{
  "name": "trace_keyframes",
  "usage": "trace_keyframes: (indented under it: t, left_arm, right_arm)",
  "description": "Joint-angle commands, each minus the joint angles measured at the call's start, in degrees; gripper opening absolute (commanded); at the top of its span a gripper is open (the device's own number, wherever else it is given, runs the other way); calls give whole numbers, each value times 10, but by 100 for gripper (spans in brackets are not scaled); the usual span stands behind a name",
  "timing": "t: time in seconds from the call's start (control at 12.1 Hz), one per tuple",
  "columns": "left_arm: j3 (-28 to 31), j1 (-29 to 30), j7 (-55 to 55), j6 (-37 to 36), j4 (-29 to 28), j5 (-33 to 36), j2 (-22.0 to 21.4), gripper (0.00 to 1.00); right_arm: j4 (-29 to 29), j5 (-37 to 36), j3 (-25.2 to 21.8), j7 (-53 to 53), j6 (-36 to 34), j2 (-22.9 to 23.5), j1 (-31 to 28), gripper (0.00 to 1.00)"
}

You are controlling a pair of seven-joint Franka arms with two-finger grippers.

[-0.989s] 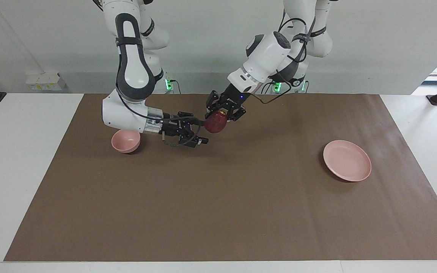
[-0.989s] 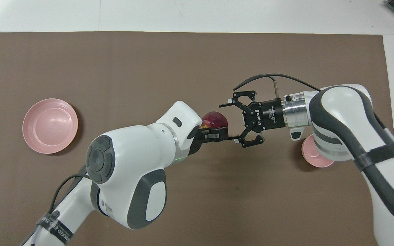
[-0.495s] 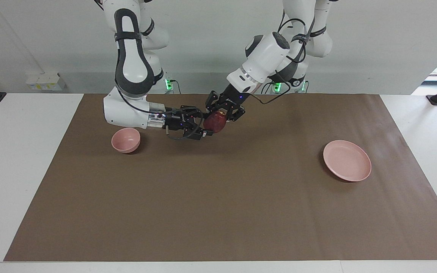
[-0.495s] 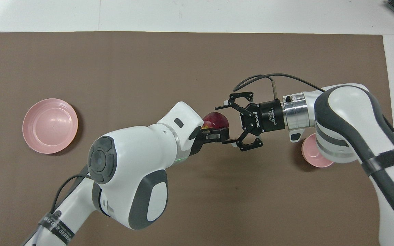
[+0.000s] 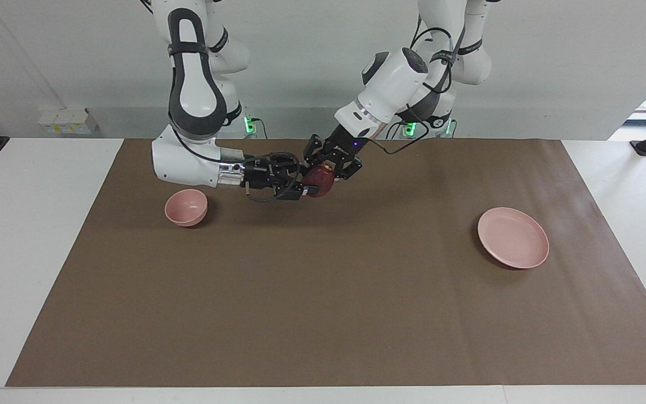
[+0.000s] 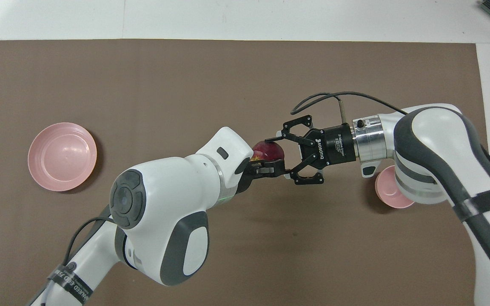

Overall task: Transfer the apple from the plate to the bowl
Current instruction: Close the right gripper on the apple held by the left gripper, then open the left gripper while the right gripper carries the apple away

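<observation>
You're mid-handover above the mat: the left gripper (image 5: 323,168) pinches the apple (image 5: 318,180), well off the plate (image 5: 513,238). The right gripper (image 6: 282,156), fingers spread, brackets it. Next, close the right, release the left, then carry it to the bowl (image 5: 186,207).

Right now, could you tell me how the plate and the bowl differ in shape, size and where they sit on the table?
The plate is wide and flat with a low rim; the bowl is narrower and deep. The plate lies toward the left arm's end of the table, the bowl toward the right arm's end. The bowl sits nearer to the robots than the plate, partly under the right arm in the overhead view. Both are round, pale pink, and hold nothing.
</observation>
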Motion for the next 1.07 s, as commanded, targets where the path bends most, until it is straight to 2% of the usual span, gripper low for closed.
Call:
trace_keyframes:
  t: [0.0, 0.08, 0.16, 0.33, 0.58, 0.74, 0.99]
  left_arm:
    - [-3, -7, 5, 7, -3, -15, -6, 0]
    - [-3, -7, -2, 2, -2, -15, -7, 10]
    - [-1, -6, -9, 3, 5, -8, -9, 99]
    - [-1, -5, -8, -20, 9, -2, -14, 100]
    - [6, 3, -8, -81, 11, -1, -32, 100]
    - [6, 41, -5, -149, 11, 9, -54, 100]
    - [6, 88, -9, -226, 15, 102, -75, 100]
  right_arm:
    - [-5, -5, 2, -11, 1, -7, 3, 0]
    - [-5, -5, 1, -11, 2, -6, 3, 0]
    - [-5, -7, 1, -11, 5, -6, 3, 0]
    - [-1, -21, 1, -12, 7, -4, 4, 0]
    - [9, -87, 0, -17, 14, -1, -5, 0]
    - [35, -191, -3, -26, 13, 1, -20, 0]
    - [68, -328, -3, -67, 11, -1, -41, 0]
